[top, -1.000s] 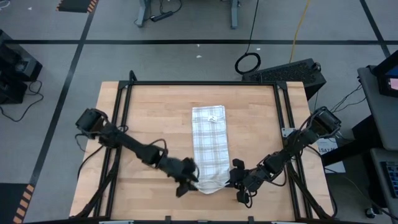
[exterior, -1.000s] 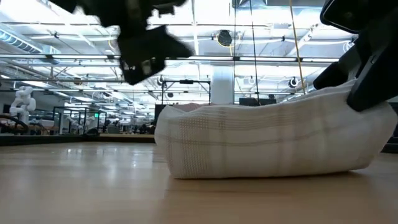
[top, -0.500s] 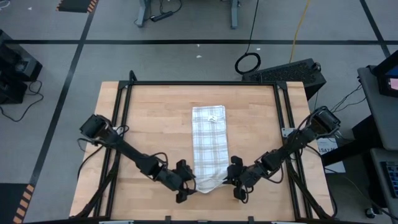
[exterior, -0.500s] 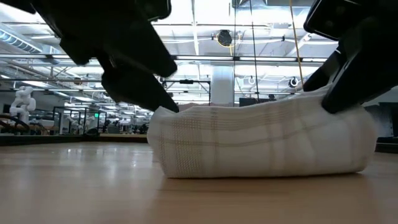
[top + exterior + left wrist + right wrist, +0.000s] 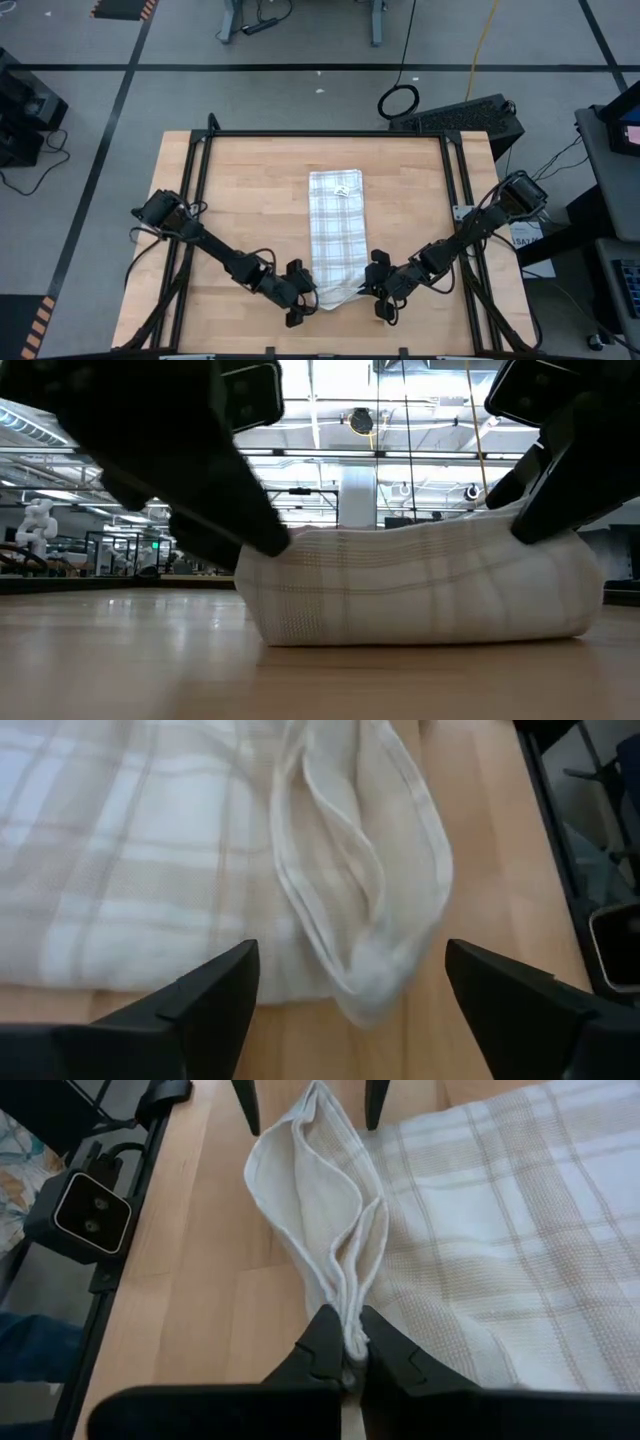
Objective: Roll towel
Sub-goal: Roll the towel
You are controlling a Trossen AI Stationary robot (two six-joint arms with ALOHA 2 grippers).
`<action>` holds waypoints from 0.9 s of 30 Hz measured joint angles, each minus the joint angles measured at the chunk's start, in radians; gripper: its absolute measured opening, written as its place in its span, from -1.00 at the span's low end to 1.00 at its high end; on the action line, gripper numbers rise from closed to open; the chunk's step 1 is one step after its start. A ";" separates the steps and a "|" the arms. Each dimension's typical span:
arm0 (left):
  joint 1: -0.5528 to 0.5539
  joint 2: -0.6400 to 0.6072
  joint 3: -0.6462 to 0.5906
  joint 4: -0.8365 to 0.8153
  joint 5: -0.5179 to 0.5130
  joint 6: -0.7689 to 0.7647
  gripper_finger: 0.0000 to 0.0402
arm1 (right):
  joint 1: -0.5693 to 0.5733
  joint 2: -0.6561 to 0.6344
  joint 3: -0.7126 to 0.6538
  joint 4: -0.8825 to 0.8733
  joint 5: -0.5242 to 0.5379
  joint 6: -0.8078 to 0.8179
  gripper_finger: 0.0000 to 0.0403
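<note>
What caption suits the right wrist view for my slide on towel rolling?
Right gripper pinches the checked towel's folded near end on the wooden table; left gripper open at the opposite corner.

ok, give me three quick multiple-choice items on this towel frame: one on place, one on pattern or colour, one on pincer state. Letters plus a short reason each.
1. Where are both pincers working?
A. at the towel's label end
B. at the towel's end nearest the arm bases
C. off the table

2. What is the towel's pattern?
A. solid blue
B. red stripes
C. tan-grey check on white

3. What is the right pincer's state?
A. shut on the towel's edge
B. wide open above the towel
C. out of view

Answers:
1 B: the left pincer and right pincer flank the towel end opposite its label.
2 C: checks show on the towel.
3 A: its fingers pinch the hem; the left is open around the fold.
</note>
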 joint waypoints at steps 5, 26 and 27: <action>0.011 0.000 0.000 0.021 0.040 0.000 0.33 | 0.000 0.000 0.000 0.000 0.003 0.018 -1.00; 0.012 0.000 0.000 0.055 0.158 -0.093 -0.93 | 0.000 0.000 0.000 0.006 -0.043 0.118 -1.00; 0.012 0.000 0.000 0.069 0.183 -0.115 -0.93 | 0.000 0.000 0.000 0.010 -0.067 0.136 -1.00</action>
